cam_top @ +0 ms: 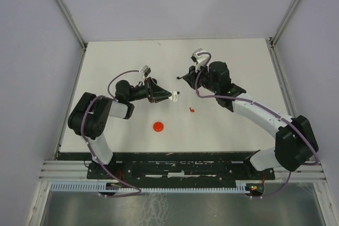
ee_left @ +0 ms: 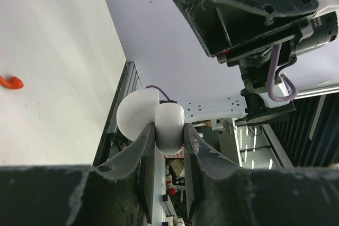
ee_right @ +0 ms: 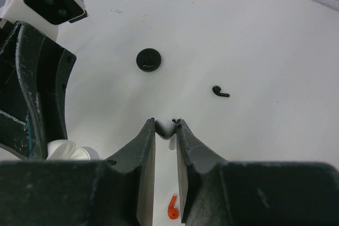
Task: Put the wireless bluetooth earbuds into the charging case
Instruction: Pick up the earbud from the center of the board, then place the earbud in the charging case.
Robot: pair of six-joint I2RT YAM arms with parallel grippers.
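Note:
My left gripper (ee_left: 169, 140) is shut on the white charging case (ee_left: 170, 125), held above the table with its round lid (ee_left: 135, 115) hinged open; in the top view the left gripper (cam_top: 167, 96) and the case (cam_top: 174, 96) are near the middle. My right gripper (ee_right: 166, 128) is shut on a white earbud (ee_right: 164, 127) at the fingertips, lifted off the table just right of the case; in the top view the right gripper (cam_top: 188, 78) is there too. A red earbud (cam_top: 192, 110) and a black earbud (ee_right: 220, 92) lie loose on the table.
A round black case (ee_right: 148, 59) lies shut on the table beyond my right fingertips. A round red case (cam_top: 158, 126) sits nearer the arm bases. The white table (cam_top: 122, 62) has walls on the left, far and right sides.

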